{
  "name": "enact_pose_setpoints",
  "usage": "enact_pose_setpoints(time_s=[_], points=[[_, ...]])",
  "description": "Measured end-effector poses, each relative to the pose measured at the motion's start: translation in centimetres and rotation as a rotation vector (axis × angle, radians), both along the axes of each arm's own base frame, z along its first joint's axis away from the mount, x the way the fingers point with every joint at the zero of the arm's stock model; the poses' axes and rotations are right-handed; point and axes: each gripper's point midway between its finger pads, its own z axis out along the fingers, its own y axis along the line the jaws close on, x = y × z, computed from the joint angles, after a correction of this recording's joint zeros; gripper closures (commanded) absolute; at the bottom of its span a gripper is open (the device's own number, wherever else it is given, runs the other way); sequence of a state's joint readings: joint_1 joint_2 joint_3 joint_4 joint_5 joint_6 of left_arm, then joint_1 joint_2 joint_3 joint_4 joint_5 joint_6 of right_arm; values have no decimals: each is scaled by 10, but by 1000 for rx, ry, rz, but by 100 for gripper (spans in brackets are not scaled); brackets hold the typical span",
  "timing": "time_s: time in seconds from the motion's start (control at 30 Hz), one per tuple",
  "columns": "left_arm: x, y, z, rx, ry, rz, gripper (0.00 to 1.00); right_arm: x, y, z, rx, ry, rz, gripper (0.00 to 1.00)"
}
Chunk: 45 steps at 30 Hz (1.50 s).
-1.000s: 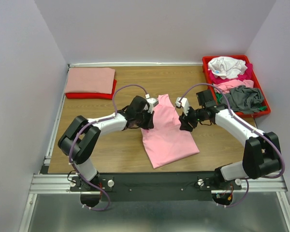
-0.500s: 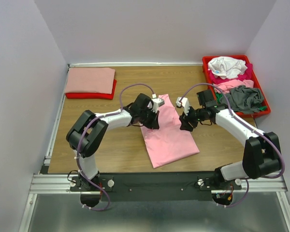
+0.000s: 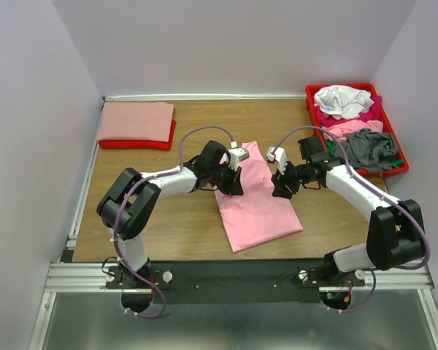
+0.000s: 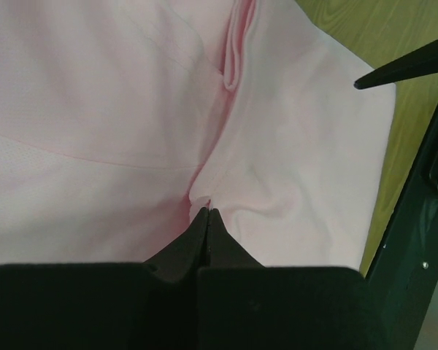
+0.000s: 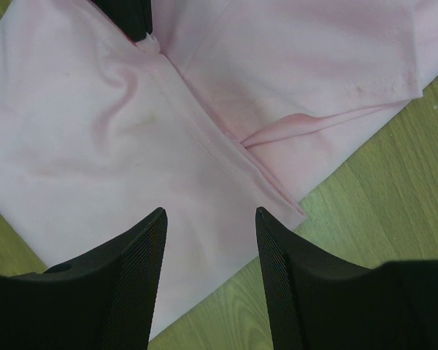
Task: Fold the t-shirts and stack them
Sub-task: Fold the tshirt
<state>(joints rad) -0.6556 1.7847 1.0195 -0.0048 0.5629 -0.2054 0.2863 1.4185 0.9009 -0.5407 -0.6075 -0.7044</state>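
**One shirt in my claws, many more waiting**

Close to me, the pink t-shirt (image 3: 255, 200) lies flat on the desk (image 3: 160, 226), in the middle, between my two arms. It is soft and smooth. Its sides look turned in, so it is long and thin.

My left claw (image 4: 206, 215) is pinched tight on a little bump of its cloth. My right claw (image 5: 210, 219) is open and hangs just over the shirt's right edge, holding nothing.

I think this shirt is only half folded. It needs folding short, then a trip to the pile.

Far back on the left, two folded t-shirts (image 3: 136, 120) sit stacked, salmon on red. Far back on the right, the red tray (image 3: 350, 85) holds a messy heap (image 3: 354, 127) of white, pink and grey shirts. So lots of work is left.
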Motion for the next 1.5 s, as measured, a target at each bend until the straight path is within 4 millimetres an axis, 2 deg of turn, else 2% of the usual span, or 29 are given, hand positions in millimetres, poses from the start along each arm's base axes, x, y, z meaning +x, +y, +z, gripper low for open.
enact_pose_setpoints(time_s=[0.3,0.57,0.93,1.07,1.17,1.2,1.27,1.37,1.43,1.5], points=[[-16,-10,14,-123,1,-107,100,-1,0,0,1,0,0,41],[-8,-10,19,-152,-27,-110,100,-1,0,1,1,-3,0,41],[26,-2,-15,-28,-62,11,100,-1,0,0,1,-2,0,41],[29,2,-21,1,-73,25,100,-1,0,0,1,-1,0,41],[31,4,-22,12,-82,32,88,-1,0,0,1,-1,0,41],[32,4,-23,18,-85,37,79,-1,0,0,1,-1,0,41],[36,7,-25,37,-97,54,67,-1,-1,0,1,-1,0,41],[41,11,-26,74,-126,86,62,-1,-1,0,1,-1,-2,41],[48,16,-14,103,-174,131,57,0,-1,0,1,-1,-3,41],[55,19,12,94,-244,170,53,0,-1,1,2,-3,-3,41]])
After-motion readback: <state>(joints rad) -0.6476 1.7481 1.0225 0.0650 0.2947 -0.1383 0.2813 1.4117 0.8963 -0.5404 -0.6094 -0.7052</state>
